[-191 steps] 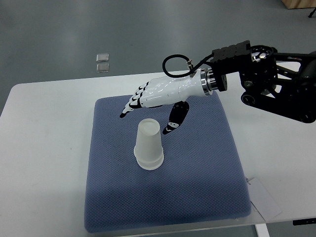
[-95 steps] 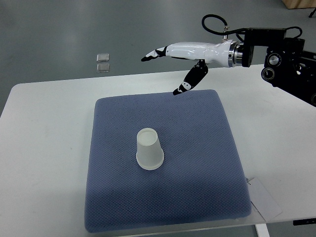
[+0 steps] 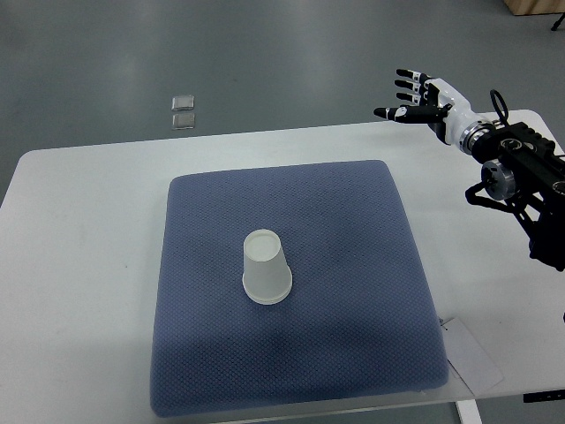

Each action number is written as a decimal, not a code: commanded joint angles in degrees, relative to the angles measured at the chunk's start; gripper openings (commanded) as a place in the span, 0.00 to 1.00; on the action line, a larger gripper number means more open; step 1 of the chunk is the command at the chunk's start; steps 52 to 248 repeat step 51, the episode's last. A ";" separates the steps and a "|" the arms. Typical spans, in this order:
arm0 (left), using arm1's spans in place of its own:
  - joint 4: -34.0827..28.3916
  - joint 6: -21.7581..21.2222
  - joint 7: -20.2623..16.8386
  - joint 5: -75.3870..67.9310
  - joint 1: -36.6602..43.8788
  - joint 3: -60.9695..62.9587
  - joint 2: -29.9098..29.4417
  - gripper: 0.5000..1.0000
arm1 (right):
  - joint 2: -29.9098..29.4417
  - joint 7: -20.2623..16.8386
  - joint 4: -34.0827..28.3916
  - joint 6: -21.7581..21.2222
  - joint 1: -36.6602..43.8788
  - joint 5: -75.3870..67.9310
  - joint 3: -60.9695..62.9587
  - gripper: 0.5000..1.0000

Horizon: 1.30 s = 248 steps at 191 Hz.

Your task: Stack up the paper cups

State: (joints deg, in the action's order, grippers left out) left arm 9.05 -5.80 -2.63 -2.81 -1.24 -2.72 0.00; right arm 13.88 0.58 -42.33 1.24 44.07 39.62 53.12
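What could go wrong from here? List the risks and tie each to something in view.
1. The cups stand upside down on a soft blue pad; a nudge might tip them.
2. The right robot hand hangs open, high over the table's far right edge; a reach back across could clip the stack.
3. Only one stack shows, so I cannot tell how many cups it holds or whether they sit fully nested.

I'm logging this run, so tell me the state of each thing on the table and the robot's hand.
paper cup stack: upside down, standing on the mat, untouched
blue mat: lying flat on the table
right hand: open, fingers spread, raised off to the far right, holding nothing
white table: bears the mat
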 commanded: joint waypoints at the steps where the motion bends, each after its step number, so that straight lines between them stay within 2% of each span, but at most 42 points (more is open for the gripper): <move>1: 0.00 0.00 -0.01 0.00 0.01 0.00 0.00 1.00 | -1.14 0.38 0.32 5.17 -1.53 -3.67 0.84 0.83; 22: 0.00 0.00 -0.01 0.00 0.01 0.00 0.00 1.00 | -2.98 0.47 0.23 12.20 -2.94 -4.72 1.19 0.83; 47: 0.00 0.00 -0.01 0.00 0.01 0.00 0.00 1.00 | -3.60 0.47 0.06 14.93 -3.20 -4.72 1.19 0.83; 248: 0.00 0.00 -0.01 0.00 0.01 0.00 0.00 1.00 | -3.60 0.56 0.06 14.93 -3.29 -4.81 1.19 0.83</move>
